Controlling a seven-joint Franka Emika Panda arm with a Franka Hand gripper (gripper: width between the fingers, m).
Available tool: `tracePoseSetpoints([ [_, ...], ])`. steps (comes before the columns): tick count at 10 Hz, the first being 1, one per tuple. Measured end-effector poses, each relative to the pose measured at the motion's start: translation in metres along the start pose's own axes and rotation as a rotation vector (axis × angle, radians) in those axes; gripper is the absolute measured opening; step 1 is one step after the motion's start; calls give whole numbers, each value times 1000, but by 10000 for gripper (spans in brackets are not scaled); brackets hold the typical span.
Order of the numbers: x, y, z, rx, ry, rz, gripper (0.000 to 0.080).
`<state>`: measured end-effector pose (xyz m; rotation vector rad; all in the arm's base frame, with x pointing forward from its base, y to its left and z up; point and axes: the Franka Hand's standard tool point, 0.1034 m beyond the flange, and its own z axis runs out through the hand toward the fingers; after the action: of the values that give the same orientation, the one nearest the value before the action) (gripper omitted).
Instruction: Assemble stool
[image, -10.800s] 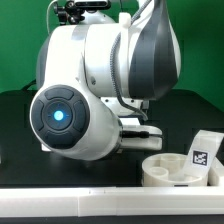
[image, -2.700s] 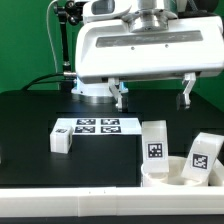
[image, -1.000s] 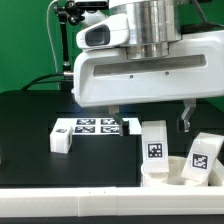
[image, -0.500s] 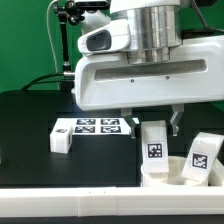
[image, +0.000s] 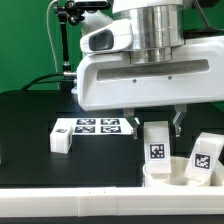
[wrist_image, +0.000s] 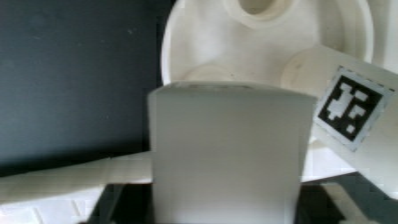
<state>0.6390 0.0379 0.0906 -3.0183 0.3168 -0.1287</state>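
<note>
Your claw (image: 153, 122) is partly open and holds the upright leg. Its two fingers (image: 128, 121) hang down, one on each side of the upright leg (image: 155, 146). They touch it on both sides. The upright leg stands right at the round seat (image: 165, 177) with its tag facing the exterior view. You cannot tell if its foot sits in one of the seat's holes. In the wrist view this leg fills the middle, with the seat behind it. The leaning leg (image: 204, 156) rests tilted in the seat, toward the exterior view's right. The small leg (image: 62, 138) lies on the black table (image: 30, 120), well apart, just beside the marker board (image: 96, 127).
</note>
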Motion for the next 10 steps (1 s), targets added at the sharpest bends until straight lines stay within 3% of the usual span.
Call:
tracePoseSetpoints([
  [4, 0, 0, 0, 1, -1, 287, 335],
  [6, 1, 0, 2, 21, 6, 553, 335],
  [10, -2, -1, 3, 37, 0, 996, 337],
])
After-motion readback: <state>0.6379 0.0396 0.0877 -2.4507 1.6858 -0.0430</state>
